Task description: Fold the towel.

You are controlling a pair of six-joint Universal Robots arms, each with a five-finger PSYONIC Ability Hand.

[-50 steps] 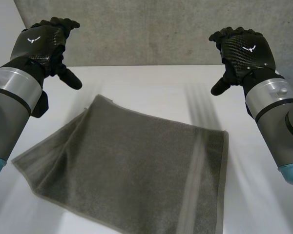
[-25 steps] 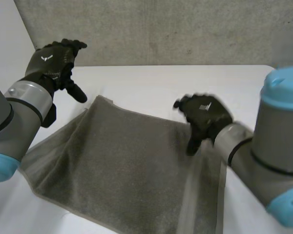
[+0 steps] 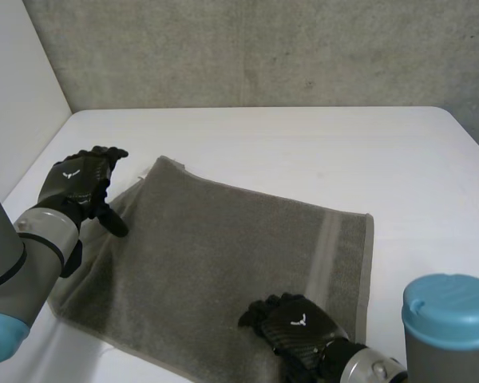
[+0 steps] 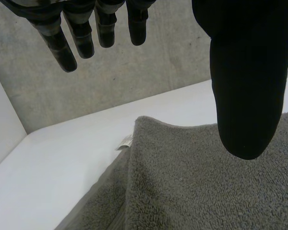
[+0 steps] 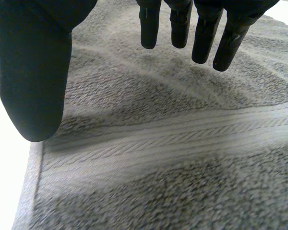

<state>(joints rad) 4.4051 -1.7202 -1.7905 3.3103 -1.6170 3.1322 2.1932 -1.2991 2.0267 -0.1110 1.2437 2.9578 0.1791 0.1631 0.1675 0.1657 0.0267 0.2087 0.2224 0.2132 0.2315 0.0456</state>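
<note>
Both slack, empty, above the towel (image 3: 223, 247): left hand (image 3: 76, 185) by left edge, right hand (image 3: 297, 329) by near edge

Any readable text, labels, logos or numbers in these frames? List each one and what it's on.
No words or numbers can be read anywhere.
Back of the left hand: a white winged emblem, no letters.
Back of the right hand: the same emblem, no letters.
Edge of the towel: a small white tag, too small to read.
</note>
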